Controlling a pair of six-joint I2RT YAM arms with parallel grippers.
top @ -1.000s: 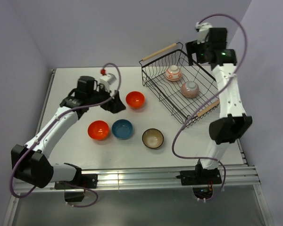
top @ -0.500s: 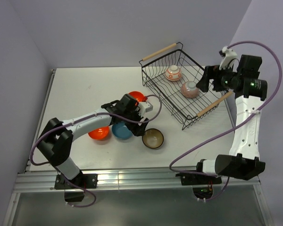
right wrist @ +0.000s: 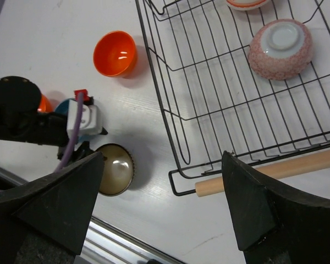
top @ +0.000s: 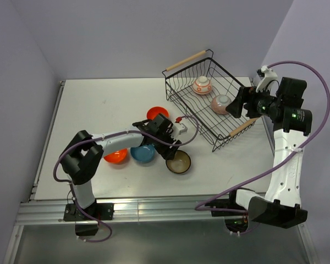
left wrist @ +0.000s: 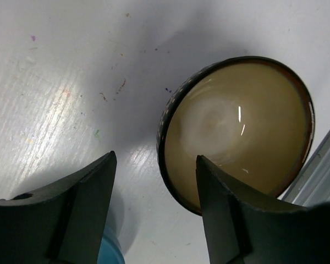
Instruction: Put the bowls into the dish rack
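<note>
Two of the bowls are already in the dish rack point(top: 198, 113): the orange-and-white patterned bowl point(top: 202, 85) near its far side, and a pale patterned bowl point(right wrist: 279, 48) lying upside down nearer the rack's middle. The other four sit on the table, outside the rack to its left. The dark brown bowl point(left wrist: 236, 137) is closest, just off the rack's near-left corner. The blue bowl point(top: 142, 154) and one orange bowl point(top: 114, 156) lie further out, and the second orange bowl point(top: 154, 113) is beside the rack's left wall.

The step in hand looks like the pick of the brown bowl. The left gripper point(left wrist: 154, 170) is down over its rim, one finger above the beige inside and the other outside. Its jaws are apart and not yet pinching.

The right gripper point(right wrist: 162, 165) hangs spread and empty above the rack's near wooden handle point(right wrist: 275, 170).

Next, I'd say, the left jaws must drop a little and close firmly on that rim. The glazed wall looks slippery, so a shallow bite could let the bowl tip.
</note>
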